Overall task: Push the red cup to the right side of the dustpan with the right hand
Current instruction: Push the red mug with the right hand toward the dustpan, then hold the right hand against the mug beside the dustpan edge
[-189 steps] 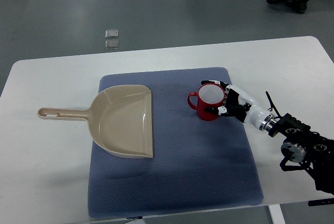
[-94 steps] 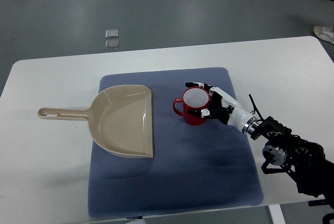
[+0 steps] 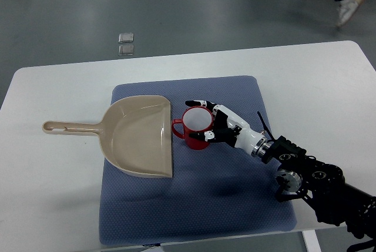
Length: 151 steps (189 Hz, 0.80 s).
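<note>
The red cup (image 3: 193, 128) stands upright on the blue mat (image 3: 194, 205), its handle touching the right edge of the dustpan (image 3: 138, 137); bare mat lies near and right. The right hand (image 3: 218, 127) reaches in from the right, fingers (image 3: 197, 103) spread around the cup's right side.

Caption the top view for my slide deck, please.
Right robot hand cups the red cup beside the dustpan on a blue mat.
</note>
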Motion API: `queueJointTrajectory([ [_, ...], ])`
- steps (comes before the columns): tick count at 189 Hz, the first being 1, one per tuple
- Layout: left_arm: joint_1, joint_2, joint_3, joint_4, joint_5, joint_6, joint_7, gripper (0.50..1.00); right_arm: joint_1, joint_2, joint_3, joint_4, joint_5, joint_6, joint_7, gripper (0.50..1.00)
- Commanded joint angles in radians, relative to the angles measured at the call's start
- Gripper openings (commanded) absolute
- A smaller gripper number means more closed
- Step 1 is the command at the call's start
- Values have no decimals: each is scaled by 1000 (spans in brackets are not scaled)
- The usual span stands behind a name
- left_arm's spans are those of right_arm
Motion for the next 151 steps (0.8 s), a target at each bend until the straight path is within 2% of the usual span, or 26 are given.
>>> queueJointTrajectory([
  [1, 0, 0, 0, 0, 0, 0, 0, 1000, 2, 9, -4, 0, 0, 0, 0, 932],
  [113, 0, 0, 0, 0, 0, 0, 0, 1000, 28, 12, -4, 4, 37, -17, 0, 934],
  [136, 0, 0, 0, 0, 0, 0, 0, 1000, 48, -24, -4, 6, 107, -5, 0, 934],
  [151, 0, 0, 0, 0, 0, 0, 0, 1000, 60, -60, -4, 6, 176, 37, 0, 934],
])
